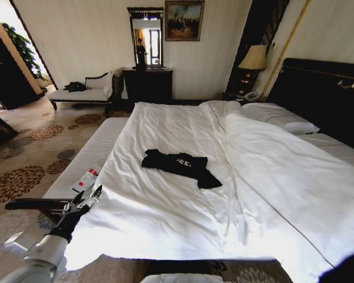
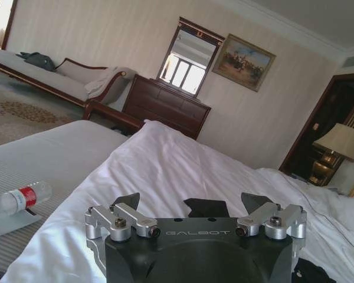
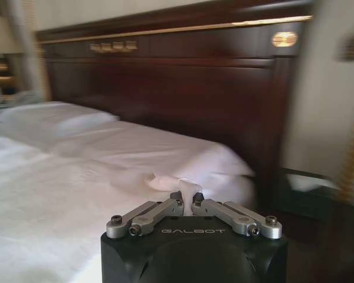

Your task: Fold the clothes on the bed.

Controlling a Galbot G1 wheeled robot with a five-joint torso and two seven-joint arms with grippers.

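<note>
so far, nothing of the folding looks done. the black top [image 1: 180, 166] lies crumpled on the white duvet [image 1: 183, 194] around the middle of the bed [image 1: 318, 94], its white lettering partly buried in the creases and one sleeve or corner trailing toward the near right. it is bunched rather than spread flat, so by my judgement it must first be reached and smoothed out before any fold is made.

the left gripper [image 1: 89, 198] hovers at the near left corner of the mattress, its arm stretched up from the lower left and pointing toward the garment, with its fingers spread apart and nothing between them. it stands well apart from the top, over the duvet's edge. just beside it, on the left, a clear water bottle [image 1: 86, 178] with a red label lies on the grey striped bench [image 1: 100, 147] along the bed's left side.

the right gripper [image 3: 186, 203] has its fingertips drawn together, pinching a fold of the white duvet; its wrist view faces the tall dark headboard [image 3: 165, 88] and a pillow [image 3: 53, 115] at the far end, so it sits away from the garment.
</note>
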